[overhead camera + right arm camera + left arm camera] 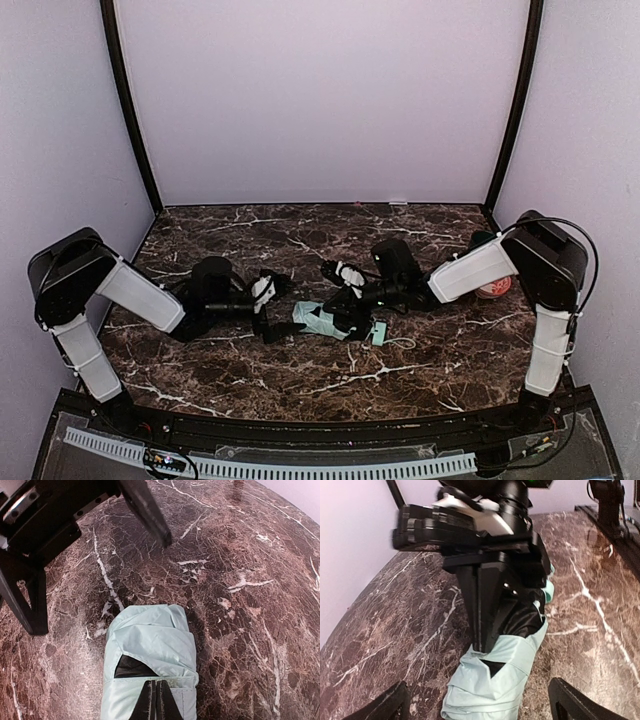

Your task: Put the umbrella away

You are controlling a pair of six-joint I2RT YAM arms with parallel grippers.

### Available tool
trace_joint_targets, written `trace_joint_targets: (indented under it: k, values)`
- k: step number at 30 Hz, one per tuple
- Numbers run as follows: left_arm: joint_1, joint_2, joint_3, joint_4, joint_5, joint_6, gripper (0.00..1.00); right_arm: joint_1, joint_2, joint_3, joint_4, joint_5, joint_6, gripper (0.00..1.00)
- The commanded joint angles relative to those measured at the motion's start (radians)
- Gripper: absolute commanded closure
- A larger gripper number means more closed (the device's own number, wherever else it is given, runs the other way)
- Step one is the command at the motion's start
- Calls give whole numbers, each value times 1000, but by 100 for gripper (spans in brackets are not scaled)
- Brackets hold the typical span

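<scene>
Umbrella (pixel 322 320) lies folded flat mid-counter (pixel 420 385), its handle (pixel 378 333) at the end away from the left tool (pixel 478 696), which stands wide apart just at its canopy end. The right tool (pixel 156 700) is pressed together, tips down on its fabric (whether a fold is pinched, I cannot tell). It looks light, soft slippery cloth over a stiff core, so it is best gripped across the bundled middle or the handle.

A dark brown marble table (pixel 300 375) veined in white spreads beneath pale lilac walls (pixel 320 100); an orange-and-white patterned bowl (pixel 496 289), partly hidden, sits well right of the right hand (pixel 345 305).
</scene>
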Motion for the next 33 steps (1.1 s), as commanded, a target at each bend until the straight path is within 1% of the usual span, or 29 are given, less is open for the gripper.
trace_joint_targets:
  k: [1,6,10,11,13,15,20,24,27,30,33]
  values:
    - [-36,-11,47,-185,-130,316,1,10,38,-21,-116,16,3,100]
    - [-38,67,193,-449,-129,469,1,10,40,-18,-117,11,-7,100]
    - [-38,125,230,-464,-119,497,1,10,28,-12,-115,11,-5,100]
    - [-37,141,248,-486,-105,496,1,10,25,-12,-114,10,-4,100]
    - [-42,171,308,-591,-93,525,1,10,25,-5,-115,9,-2,100]
    - [-44,189,349,-645,-94,518,3,10,22,4,-114,17,-3,100]
    - [-60,207,412,-753,-85,498,24,10,-4,11,-79,11,20,100]
    - [-103,220,408,-776,-115,478,33,10,-31,-11,-33,-11,58,100]
    - [-128,243,398,-749,-106,421,51,9,-49,-39,25,-31,95,100]
    - [-144,259,383,-715,-131,376,73,8,-61,-50,70,-37,130,100]
    - [-143,255,359,-694,-135,366,87,3,-62,-43,116,-35,165,100]
